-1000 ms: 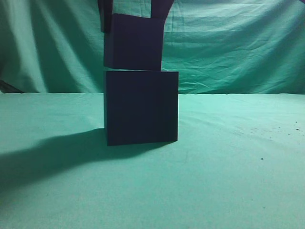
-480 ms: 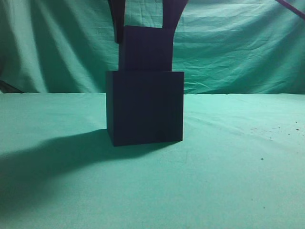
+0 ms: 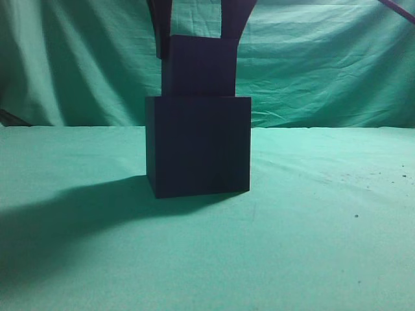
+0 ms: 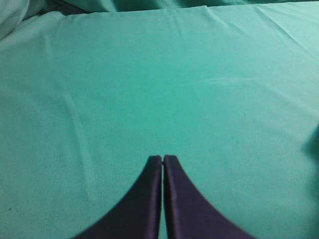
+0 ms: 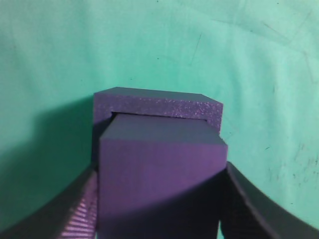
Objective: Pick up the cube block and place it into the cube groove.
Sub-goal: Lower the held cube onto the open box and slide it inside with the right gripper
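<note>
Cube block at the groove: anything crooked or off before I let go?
Nothing stands out. The cube block, gripped by the right gripper, sits square to the cube groove, partly lowered into its opening. The groove stands upright on the cloth.

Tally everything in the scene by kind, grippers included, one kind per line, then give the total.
Cube blocks: 1, the cube block held by the right gripper
Boxes with a groove: 1, the cube groove
Grippers: 2, counting the left gripper over bare cloth
Green cloths: 1, the cloth
Total: 5
</note>
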Motion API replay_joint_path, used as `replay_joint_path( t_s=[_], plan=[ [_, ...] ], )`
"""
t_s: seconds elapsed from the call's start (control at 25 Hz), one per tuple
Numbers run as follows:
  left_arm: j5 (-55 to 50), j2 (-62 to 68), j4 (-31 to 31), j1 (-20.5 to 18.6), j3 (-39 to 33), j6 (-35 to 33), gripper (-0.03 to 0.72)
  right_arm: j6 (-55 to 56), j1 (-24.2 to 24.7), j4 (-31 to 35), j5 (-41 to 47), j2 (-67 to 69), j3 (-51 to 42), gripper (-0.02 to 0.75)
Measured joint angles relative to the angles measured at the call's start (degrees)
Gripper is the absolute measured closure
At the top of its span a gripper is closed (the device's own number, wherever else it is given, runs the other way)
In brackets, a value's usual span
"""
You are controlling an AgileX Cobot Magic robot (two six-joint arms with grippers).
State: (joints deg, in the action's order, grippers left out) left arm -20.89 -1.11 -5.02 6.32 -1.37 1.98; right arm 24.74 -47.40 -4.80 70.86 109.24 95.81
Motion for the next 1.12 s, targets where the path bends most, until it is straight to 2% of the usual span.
replay_joint_path(
  t_s=[1.12],
  plan=[
    [0.0, 0.0, 0.0, 0.0, 0.0, 0.0, 0.688, -1.8, 0.0, 0.8, 0.1, 0.1, 0.0, 0.307]
  ],
)
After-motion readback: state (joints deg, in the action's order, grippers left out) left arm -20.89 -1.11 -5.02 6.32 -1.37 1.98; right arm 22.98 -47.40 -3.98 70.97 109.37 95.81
